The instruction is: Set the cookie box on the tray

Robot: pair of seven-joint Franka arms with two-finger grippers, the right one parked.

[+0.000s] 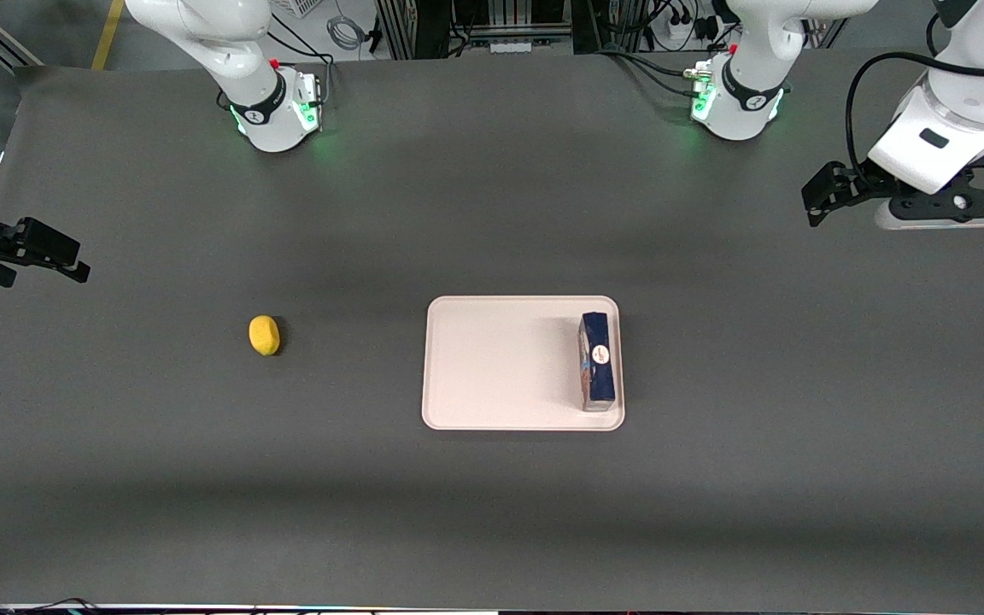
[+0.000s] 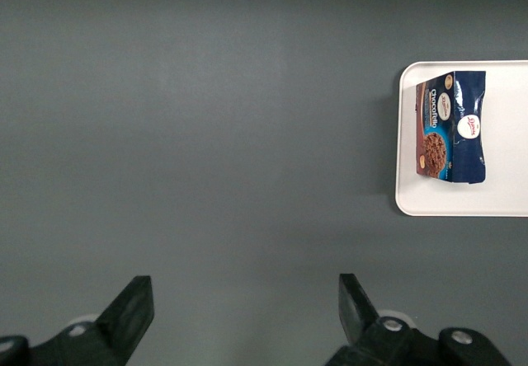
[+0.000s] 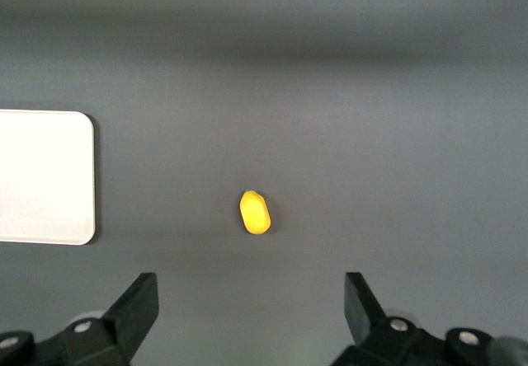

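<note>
I'm driving this one remotely, so here's what I've got on screen rn. Using the tray point(image 1: 500, 367) as my anchor, going from the front cam outward.

The tray sits flat on the dark table point(image 1: 492, 512), roughly mid-table, pale pink w/ a low rim. The cookie box point(image 1: 599, 360) is on it, lying along the tray's short edge toward the working arm's end, just inside the rim and parallel to it. From the wrist cam the box point(image 2: 452, 125) stands on its narrow side: cookie pic on the upright face, round white-red logo, blue wrapper look. It's fully within the tray point(image 2: 462, 197) as far as I can see; most of the tray surface toward the parked arm's end is bare.

There's a small yellow lemon-looking thing point(image 1: 264, 335) on the table, well apart from the tray toward the parked arm's end, about level w/ the tray's middle.

Farther from the front cam than the tray and way off toward the working arm's end, the gripper point(image 1: 829, 195) hangs above bare table, well apart from the box. In the wrist cam its fingers point(image 2: 356, 307) are spread wide, nothing between them.
</note>
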